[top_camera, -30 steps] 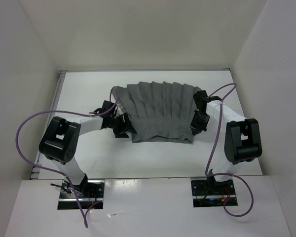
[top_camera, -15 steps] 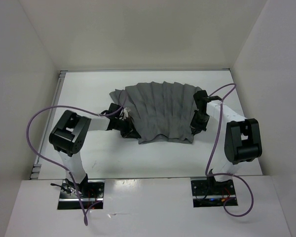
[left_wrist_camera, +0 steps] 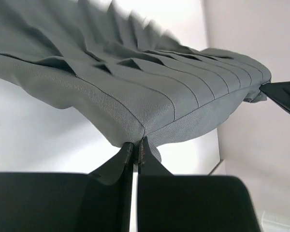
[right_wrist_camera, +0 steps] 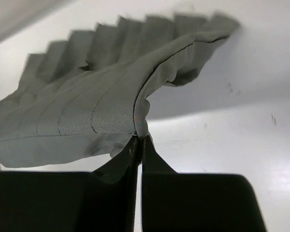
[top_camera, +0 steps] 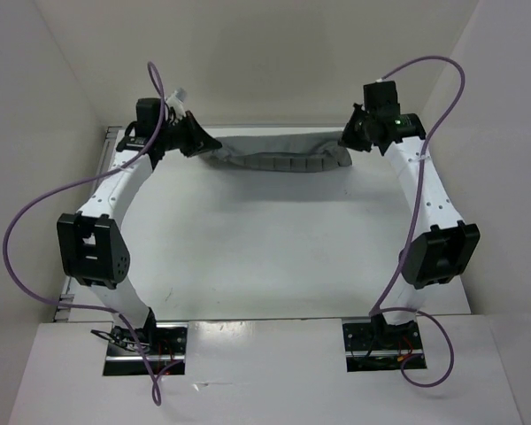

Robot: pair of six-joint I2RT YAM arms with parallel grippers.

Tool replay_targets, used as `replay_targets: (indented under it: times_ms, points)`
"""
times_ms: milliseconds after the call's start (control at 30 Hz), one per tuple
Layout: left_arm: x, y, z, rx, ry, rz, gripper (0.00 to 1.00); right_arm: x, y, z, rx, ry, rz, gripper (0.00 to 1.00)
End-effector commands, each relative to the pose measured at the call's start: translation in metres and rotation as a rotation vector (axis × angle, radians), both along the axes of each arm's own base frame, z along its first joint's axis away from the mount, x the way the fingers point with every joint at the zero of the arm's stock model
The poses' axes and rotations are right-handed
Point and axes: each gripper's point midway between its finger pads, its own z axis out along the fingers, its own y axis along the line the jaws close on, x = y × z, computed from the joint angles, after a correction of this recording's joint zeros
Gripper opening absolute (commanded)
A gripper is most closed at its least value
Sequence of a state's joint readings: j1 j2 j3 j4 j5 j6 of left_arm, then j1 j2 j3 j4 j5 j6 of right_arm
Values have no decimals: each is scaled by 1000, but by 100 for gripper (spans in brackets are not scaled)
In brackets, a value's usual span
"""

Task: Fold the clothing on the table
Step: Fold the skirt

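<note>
Left tool (top_camera: 202, 145), right tool (top_camera: 347, 140): clothing (top_camera: 274, 160) lifted rearward.

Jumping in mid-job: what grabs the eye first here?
The grey skirt hangs like a hammock, sagging in the middle, near the far edge of the table. The left end effector and the right end effector are each shut on one end of it, with both arms stretched far forward.

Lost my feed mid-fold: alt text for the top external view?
A grey pleated garment is stretched in a narrow band between the two arms near the far edge of the white table. The left arm and right arm each have their jaws shut on one end of it.
</note>
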State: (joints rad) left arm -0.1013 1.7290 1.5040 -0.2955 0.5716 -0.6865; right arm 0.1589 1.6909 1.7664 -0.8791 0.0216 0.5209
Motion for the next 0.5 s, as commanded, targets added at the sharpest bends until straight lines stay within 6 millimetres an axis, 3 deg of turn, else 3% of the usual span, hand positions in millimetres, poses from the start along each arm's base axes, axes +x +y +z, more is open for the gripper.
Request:
replay_targets:
  times_ms: [0,100,133,233,300,433,467]
  points:
    - [5,13,11,26,-25,-8,0,12,-9,13,-49,-31,-5,0]
    - [-5,14,-19,29,30,-9,0,5,0,-23,-22,39,44,0]
    - [-16,13,-41,26,85,-18,0,-7,0,-34,-22,60,59,0]
    - [-29,11,-61,14,124,-37,0,-19,5,-37,-6,57,98,0]
    - [-33,10,-65,6,137,-48,0,-22,6,-29,4,38,105,0]
    - [-52,9,-43,13,114,-83,0,-37,18,-4,60,9,168,0]
    - [-60,10,-42,21,110,-90,0,-43,21,-6,77,26,186,0]
